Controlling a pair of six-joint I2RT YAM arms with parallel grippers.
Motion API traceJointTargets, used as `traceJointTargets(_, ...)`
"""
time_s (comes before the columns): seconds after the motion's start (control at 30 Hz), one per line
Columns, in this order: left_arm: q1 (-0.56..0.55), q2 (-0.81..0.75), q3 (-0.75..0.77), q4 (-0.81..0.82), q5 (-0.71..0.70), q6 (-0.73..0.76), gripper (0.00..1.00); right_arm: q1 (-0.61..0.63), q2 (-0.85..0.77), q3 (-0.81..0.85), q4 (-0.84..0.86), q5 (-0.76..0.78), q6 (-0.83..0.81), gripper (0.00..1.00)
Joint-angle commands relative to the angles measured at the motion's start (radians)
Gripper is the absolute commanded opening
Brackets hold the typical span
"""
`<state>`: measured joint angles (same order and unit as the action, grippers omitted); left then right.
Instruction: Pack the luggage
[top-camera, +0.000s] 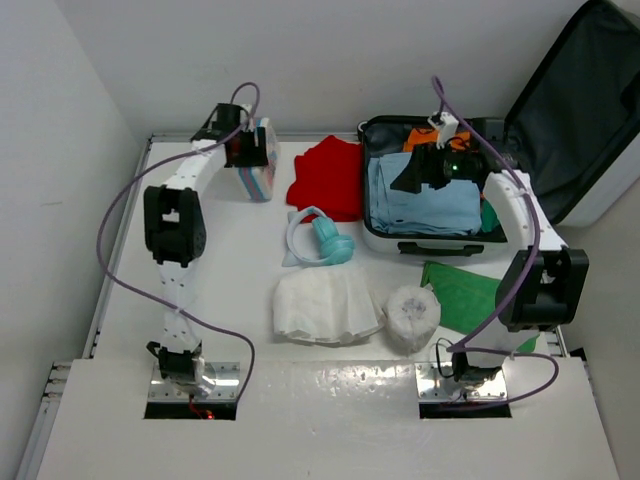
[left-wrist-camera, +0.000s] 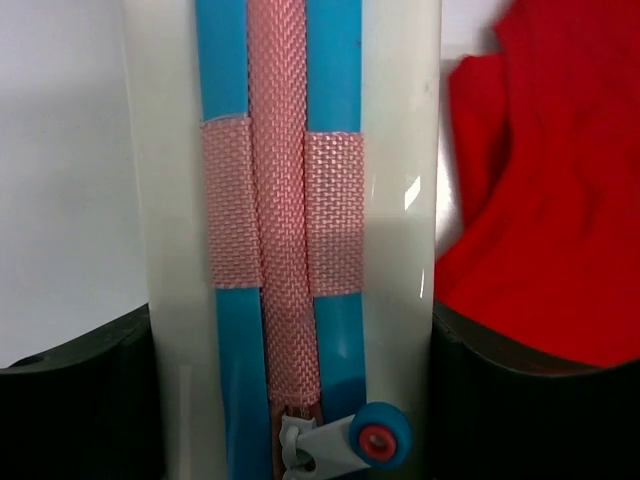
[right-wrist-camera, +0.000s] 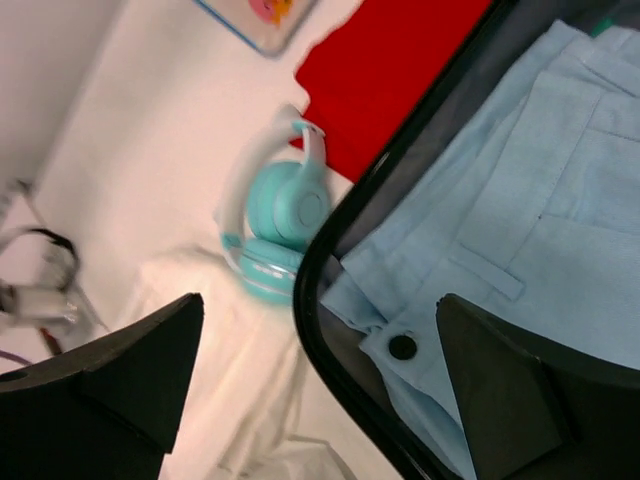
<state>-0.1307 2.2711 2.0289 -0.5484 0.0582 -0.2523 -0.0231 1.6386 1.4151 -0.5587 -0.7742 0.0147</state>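
1. The luggage (top-camera: 382, 240) lay open at the far right of the table (top-camera: 230, 270). Its dark lid (top-camera: 580, 110) stood up and was cut off by the edge of the top view.
2. The right arm (top-camera: 515, 215) hid part of what was inside. Blue trousers (top-camera: 430, 210) showed, and an orange thing (top-camera: 425, 135) I could not make out.
3. The left wrist view showed only a middle strip of the pouch (left-wrist-camera: 285, 150).
4. The left arm (top-camera: 180, 200) reached to the far edge, left of the middle. The left gripper (left-wrist-camera: 292, 340) pressed on both sides of the pouch.
5. The right arm bent over the luggage. The right gripper (right-wrist-camera: 318, 300) hung above it, jaws wide, with nothing between them.
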Motion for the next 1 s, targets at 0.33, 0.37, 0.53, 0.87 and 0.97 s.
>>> traceJointTargets(0.33, 0.238, -0.537, -0.714, 1.265, 1.051, -0.677, 0.0, 0.069, 0.128, -0.186, 1.21, -0.286, 1.213, 0.98)
traceJointTargets(0.37, 0.238, -0.557, -0.737, 1.336, 1.051, -0.735, 0.0, 0.109, 0.138, -0.179, 1.265, -0.28, 1.226, 1.0)
traceJointTargets(0.53, 0.238, -0.653, -0.846, 1.684, 0.994, -1.131, 0.0, 0.225, 0.204, -0.151, 1.338, -0.221, 1.251, 1.0)
traceJointTargets(0.87, 0.187, -0.777, -0.926, 1.668, 0.921, -1.252, 0.0, 0.321, 0.313, 0.042, 1.445, -0.169, 1.295, 1.0)
traceJointTargets(0.97, 0.165, -0.786, -0.937, 1.653, 0.911, -1.277, 0.0, 0.347, 0.326, 0.105, 1.47, -0.195, 1.263, 1.0)
